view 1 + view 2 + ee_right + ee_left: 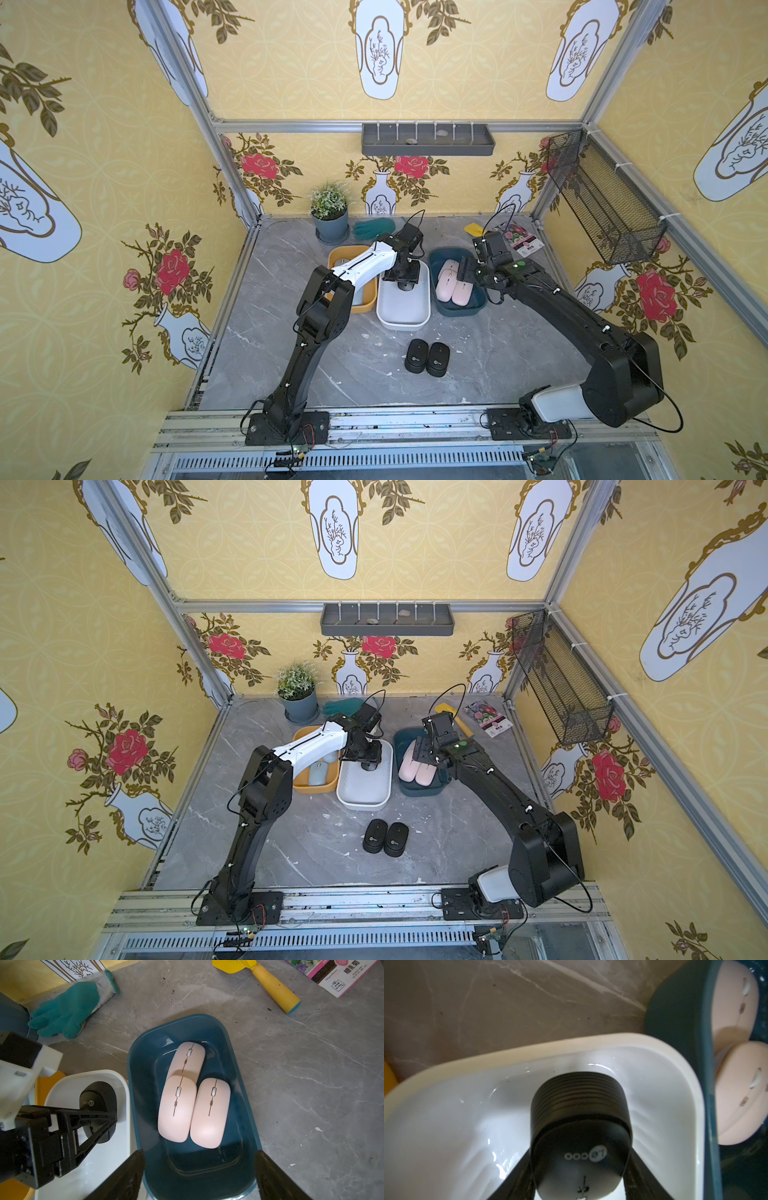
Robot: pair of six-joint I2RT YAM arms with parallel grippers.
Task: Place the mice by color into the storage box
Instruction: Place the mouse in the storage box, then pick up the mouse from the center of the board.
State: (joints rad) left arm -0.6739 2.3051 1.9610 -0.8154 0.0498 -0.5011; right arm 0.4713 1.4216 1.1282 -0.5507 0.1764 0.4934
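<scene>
L end effector (580, 1167) is clenching a black mouse (579, 1122) in white box (467, 1118). R end effector (199, 1153), released, is hovering over 3 pink mice (176, 1109) in blue box (143, 1049). 2 black mice (417, 355) are lying on worktop (332, 365), left to do.

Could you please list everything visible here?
black mice: three, black; two on the table, one gripped over the white tray
pink mice: three, pale pink, in the teal tray
blue mice: at least two, pale blue, yellow tray
trays: three, yellow, white, teal, in a row
potted plant: one, green, back of table
glove: one, green, beside plant
trowel: one, yellow, back of table
seed packet: one, multicoloured, back right
shelf: one, grey, back wall
wire basket: one, black, right wall
left gripper: one, black, holding that mouse
right gripper: one, black, open over teal tray
</scene>
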